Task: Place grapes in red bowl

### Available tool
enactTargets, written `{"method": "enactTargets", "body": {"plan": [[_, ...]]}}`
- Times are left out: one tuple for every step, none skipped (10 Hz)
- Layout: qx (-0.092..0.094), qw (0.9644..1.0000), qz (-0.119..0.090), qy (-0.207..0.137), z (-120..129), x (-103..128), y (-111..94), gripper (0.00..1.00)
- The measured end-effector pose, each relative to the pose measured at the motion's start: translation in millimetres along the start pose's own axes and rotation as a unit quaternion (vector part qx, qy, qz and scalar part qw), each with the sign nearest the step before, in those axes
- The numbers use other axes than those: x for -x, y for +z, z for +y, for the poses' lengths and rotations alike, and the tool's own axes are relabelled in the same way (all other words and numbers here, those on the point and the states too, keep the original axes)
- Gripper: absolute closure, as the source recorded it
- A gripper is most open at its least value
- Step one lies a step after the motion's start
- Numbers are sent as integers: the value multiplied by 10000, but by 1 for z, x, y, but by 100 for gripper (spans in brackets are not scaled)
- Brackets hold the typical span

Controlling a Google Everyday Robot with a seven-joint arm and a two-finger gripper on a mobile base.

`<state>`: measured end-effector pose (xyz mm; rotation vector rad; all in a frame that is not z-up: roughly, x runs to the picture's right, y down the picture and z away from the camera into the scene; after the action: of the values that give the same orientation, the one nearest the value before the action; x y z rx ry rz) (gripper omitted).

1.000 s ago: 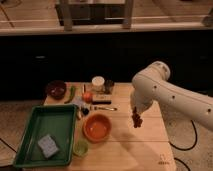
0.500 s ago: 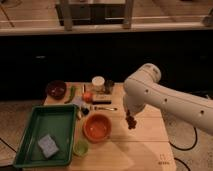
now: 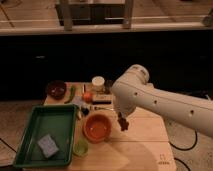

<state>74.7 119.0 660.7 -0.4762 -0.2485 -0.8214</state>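
Over the middle of the table [image 3: 146, 146], my gripper [image 3: 121, 119] clenched the grapes [image 3: 123, 125] just beside the red bowl [image 3: 97, 129], not yet released.

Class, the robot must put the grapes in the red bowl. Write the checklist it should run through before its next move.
1. Grip: the tool holds the grapes: ok.
2. Position: tool above the red bowl: not ok, it hangs just right of the rim.
3. The red bowl upright: ok.
4. Bowl interior free: ok.
5. Height of grapes over the rim: cannot tell.
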Motion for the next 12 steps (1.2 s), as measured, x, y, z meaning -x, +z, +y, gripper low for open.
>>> {"method": "enactTargets", "body": {"plan": [[-22,10000,-10,-67,-2,4,0,99],[-41,9999,-38,-162,-7,12,2,99],[-52,9997,-64,-248,-12,17,5,99],[-62,9993,-103,-348,-18,25,9,99],[-74,9989,-132,-439,-22,30,12,99],[-78,9988,-134,-456,-23,30,13,99],[-87,9983,-158,-551,-25,32,16,99],[-102,9978,-188,-626,-29,37,19,99],[-112,9975,-209,-665,-31,40,22,99],[-120,9971,-232,-715,-34,44,24,99],[-175,9958,-277,-852,-43,53,29,99],[-171,9953,-285,-913,-43,54,32,99]]}}
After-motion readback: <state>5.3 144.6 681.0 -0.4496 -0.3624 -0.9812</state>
